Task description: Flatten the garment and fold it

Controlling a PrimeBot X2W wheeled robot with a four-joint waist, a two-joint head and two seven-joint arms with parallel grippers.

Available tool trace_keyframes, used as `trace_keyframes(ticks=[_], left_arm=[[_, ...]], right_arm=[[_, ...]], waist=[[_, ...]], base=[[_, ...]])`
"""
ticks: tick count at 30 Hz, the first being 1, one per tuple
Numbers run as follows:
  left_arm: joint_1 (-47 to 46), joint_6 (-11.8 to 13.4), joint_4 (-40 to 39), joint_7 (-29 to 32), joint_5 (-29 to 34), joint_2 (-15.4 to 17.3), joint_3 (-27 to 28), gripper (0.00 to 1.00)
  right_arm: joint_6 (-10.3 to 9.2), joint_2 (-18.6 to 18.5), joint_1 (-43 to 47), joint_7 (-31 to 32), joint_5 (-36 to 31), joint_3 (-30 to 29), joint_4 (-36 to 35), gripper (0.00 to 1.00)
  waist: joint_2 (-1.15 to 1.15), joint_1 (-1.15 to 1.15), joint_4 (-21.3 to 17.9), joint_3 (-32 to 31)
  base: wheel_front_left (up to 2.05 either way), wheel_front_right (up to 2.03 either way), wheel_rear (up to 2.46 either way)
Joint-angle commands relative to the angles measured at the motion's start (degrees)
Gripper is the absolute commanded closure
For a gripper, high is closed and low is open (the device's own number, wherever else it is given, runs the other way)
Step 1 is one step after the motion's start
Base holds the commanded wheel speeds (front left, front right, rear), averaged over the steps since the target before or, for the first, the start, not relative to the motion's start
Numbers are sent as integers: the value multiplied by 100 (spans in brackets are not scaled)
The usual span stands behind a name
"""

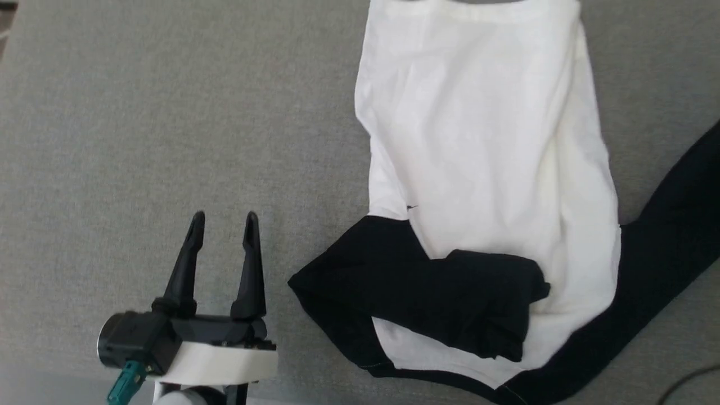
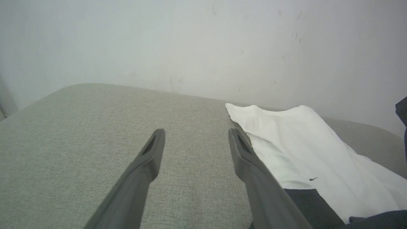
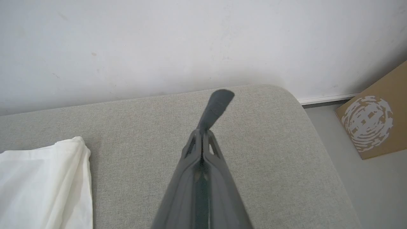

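A broad cushion (image 1: 169, 112) covered in grey-beige woven cloth is seen as the working surface, with an even weave and rounded corners. Directly behind the cushion a plain white wall (image 2: 190, 41) is met, marked by faint scuffs and a few small dark specks. Past the cushion's far right corner a pale grey floor (image 3: 365, 190) is shown, and a white skirting strip (image 3: 327, 99) is run along the wall's foot there. On that floor, near the same corner, a brown cardboard box (image 3: 372, 124) printed with a round white pattern is placed. A thin dark cable (image 1: 689, 379) is laid across the cushion's near right part. Soft, even light is cast over the cushion.
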Motion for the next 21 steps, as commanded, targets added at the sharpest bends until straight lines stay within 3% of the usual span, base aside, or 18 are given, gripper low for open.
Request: trace_keyframes(ticks=[1, 13, 21], left_arm=[[68, 33, -34, -4, 32, 28, 31, 0], [612, 179, -220, 242, -9, 103, 55, 0], [882, 234, -368, 379, -41, 153, 46, 0]], right_arm=[[-4, -54, 121, -22, 46, -58, -25, 100], [-4, -430, 870, -149, 137, -505, 94, 100], [-4, -307, 1242, -232, 577, 130, -250, 100]], waist=[[0, 1, -370, -538], [0, 1, -676, -1484], [0, 1, -691, -1848]], base=[[0, 0, 0], [0, 0, 0], [0, 0, 0]])
